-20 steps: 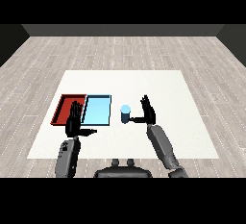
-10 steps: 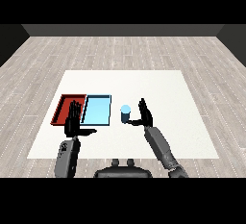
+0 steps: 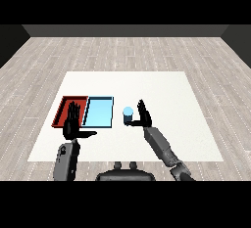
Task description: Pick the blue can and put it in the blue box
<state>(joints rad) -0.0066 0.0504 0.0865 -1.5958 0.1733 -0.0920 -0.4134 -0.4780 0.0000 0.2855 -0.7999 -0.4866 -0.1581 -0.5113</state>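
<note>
The blue can [image 3: 128, 115] stands upright on the white table, just right of the light blue tray [image 3: 98, 112]. My right hand [image 3: 143, 116] is right beside the can on its right, fingers straight and raised, thumb reaching toward the can's base; it does not hold it. My left hand [image 3: 73, 123] is open, fingers up, in front of the red tray [image 3: 67, 111], covering part of its near edge.
The red tray and the light blue tray lie side by side at the table's left. The white table [image 3: 162, 95] stretches bare to the right and behind the can. Its near edge runs beneath both forearms.
My right hand has shifted left toward the can, closing the gap to it. The left hand has shifted slightly left, and the can has stayed in place.
</note>
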